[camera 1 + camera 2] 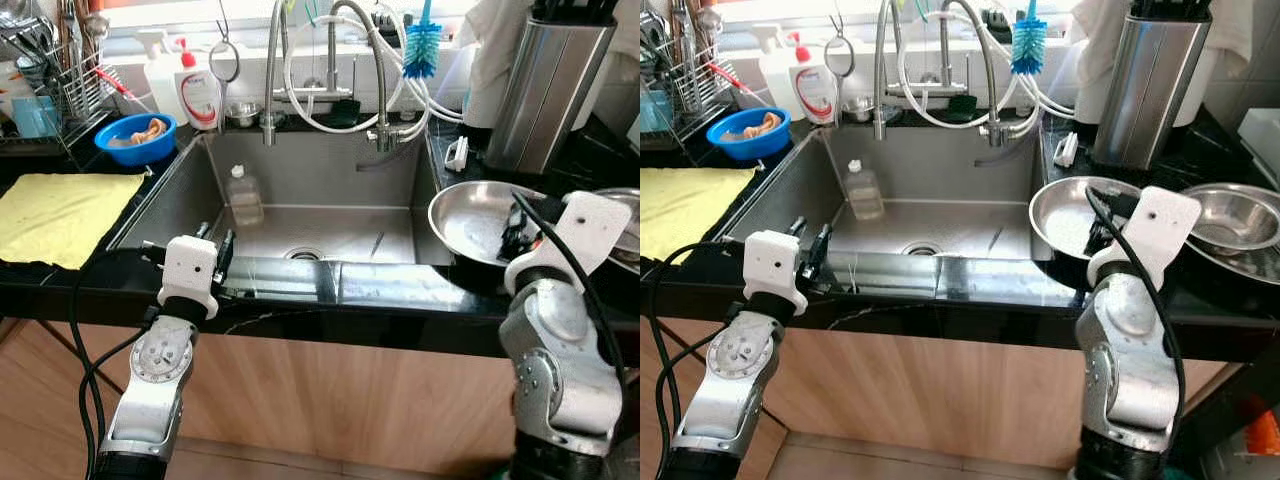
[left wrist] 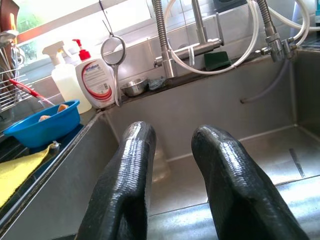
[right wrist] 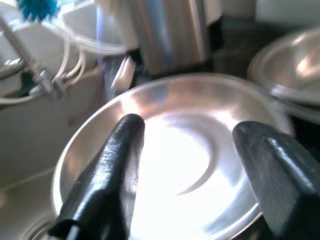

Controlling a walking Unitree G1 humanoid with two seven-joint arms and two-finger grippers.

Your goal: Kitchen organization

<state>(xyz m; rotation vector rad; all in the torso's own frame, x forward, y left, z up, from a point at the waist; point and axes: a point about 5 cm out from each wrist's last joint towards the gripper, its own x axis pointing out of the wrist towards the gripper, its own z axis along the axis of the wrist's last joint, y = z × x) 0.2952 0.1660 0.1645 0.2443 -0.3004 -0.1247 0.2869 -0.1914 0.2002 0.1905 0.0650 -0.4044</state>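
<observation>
- Right gripper [image 3: 187, 155] over steel plate [image 1: 470, 215], fingers spread wide, not touching it.
- Plate on black counter [image 1: 400, 300], just right of sink [image 1: 320, 200].
- Left gripper [image 2: 172, 175] at sink's front edge, fingers parted, empty.
- Clear bottle [image 1: 243, 195] upright in sink.

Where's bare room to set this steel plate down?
Sink floor between the clear bottle and the right wall is bare. The yellow cloth is free too. Right counter is crowded: steel plate under the right gripper, steel bowl, knife block.
</observation>
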